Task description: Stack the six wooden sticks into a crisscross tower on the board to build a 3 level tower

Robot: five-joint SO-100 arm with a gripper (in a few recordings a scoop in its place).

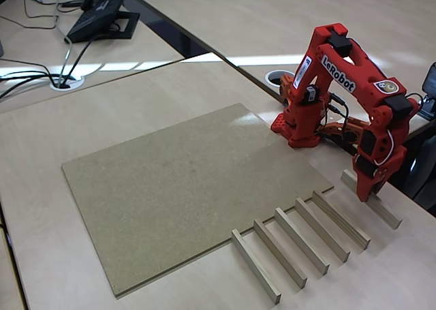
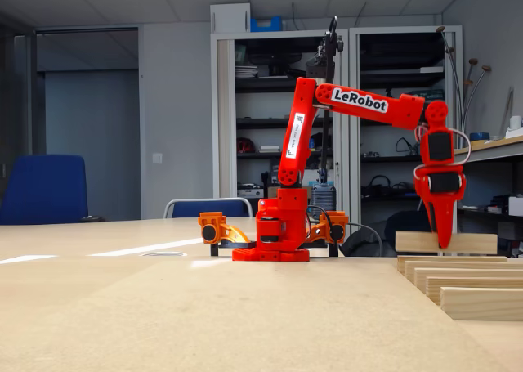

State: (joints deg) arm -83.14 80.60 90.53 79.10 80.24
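The tan board (image 1: pixel 163 187) lies flat with nothing on it, and it fills the foreground in the low fixed view as board (image 2: pixel 204 323). Five pale wooden sticks (image 1: pixel 300 240) lie side by side on the desk along its right edge, seen side-on as sticks (image 2: pixel 474 286). A sixth stick (image 1: pixel 388 214) is furthest right. My red gripper (image 1: pixel 370 195) points straight down over its middle with the fingers closed around it. Side on, the gripper (image 2: pixel 442 243) crosses that stick (image 2: pixel 478 243). The stick is lifted a little above the desk.
My red base (image 1: pixel 298 129) stands just beyond the board's far right corner, with a cable hole (image 1: pixel 278 77) behind it. A desk phone (image 1: pixel 102 13) and cables (image 1: pixel 41 78) lie far left. The desk edge runs close to the right of the sixth stick.
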